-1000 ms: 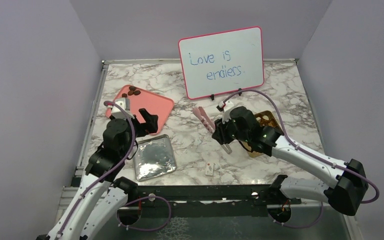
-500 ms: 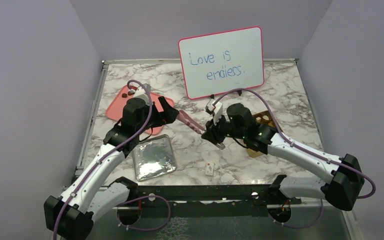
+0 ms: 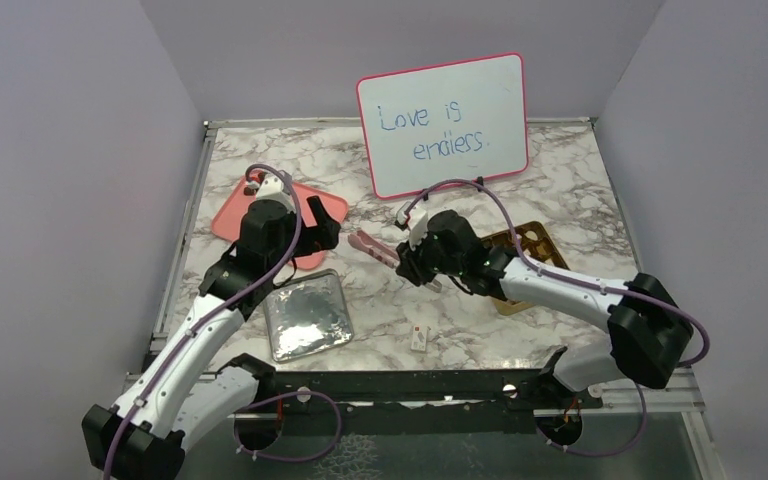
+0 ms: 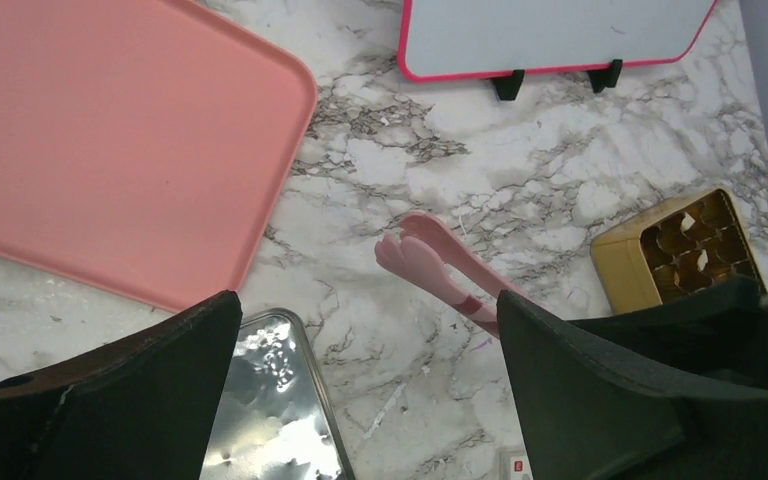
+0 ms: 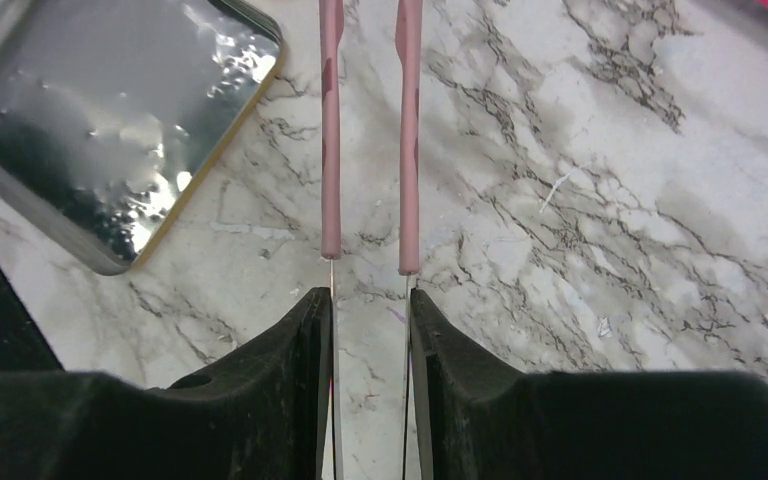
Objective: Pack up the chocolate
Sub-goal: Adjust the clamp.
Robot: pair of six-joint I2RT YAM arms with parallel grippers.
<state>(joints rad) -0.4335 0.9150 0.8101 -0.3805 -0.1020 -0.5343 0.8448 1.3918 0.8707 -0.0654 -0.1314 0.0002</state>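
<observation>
The pink tongs (image 5: 331, 150) are gripped by their rear end in the narrowly set right pincer (image 5: 370, 310), with the tips aimed across the counter (image 3: 580, 180) toward the pink tray (image 4: 110, 130), presumably because the pieces are far smaller than a finger. The left pincer (image 4: 368, 310) is spread wide and empty above the tray's right edge; to what purpose cannot be told. A little chocolate (image 3: 250, 188) is seen at the tray's far corner by the counter's left edge, half hidden by the left arm, while the gold box (image 4: 615, 260) is set open toward the right edge and its silver lid (image 3: 307, 315) laid aside by the near edge, so that compartments can be filled.
</observation>
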